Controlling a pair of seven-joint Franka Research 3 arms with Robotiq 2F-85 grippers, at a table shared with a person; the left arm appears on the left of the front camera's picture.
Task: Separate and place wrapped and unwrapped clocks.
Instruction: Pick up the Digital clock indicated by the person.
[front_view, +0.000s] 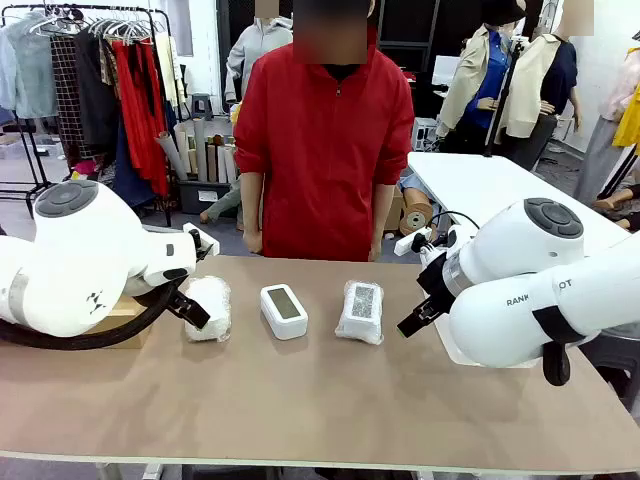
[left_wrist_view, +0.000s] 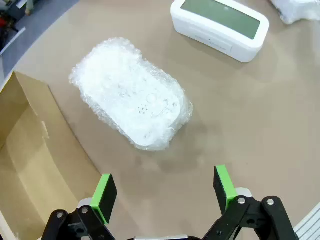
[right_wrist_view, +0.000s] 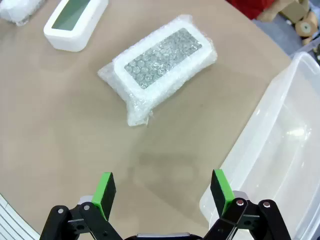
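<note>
Clocks with white rounded-rectangle bodies in translucent bubble wrap: two, the first wrapped clock (front_view: 208, 308) at nine o'clock and the second wrapped clock (front_view: 361, 311) at three o'clock of the bare white plastic clock with grey screen (front_view: 284, 311), of which there is one. Brown cardboard box (left_wrist_view: 35, 165): one. Clear plastic bin (right_wrist_view: 280, 150): one.

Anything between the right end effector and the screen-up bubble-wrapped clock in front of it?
Nothing visible. In the right wrist view, the open right end effector faces the wrapped clock across bare table. The clear bin sits off to one side, out of that line.
</note>
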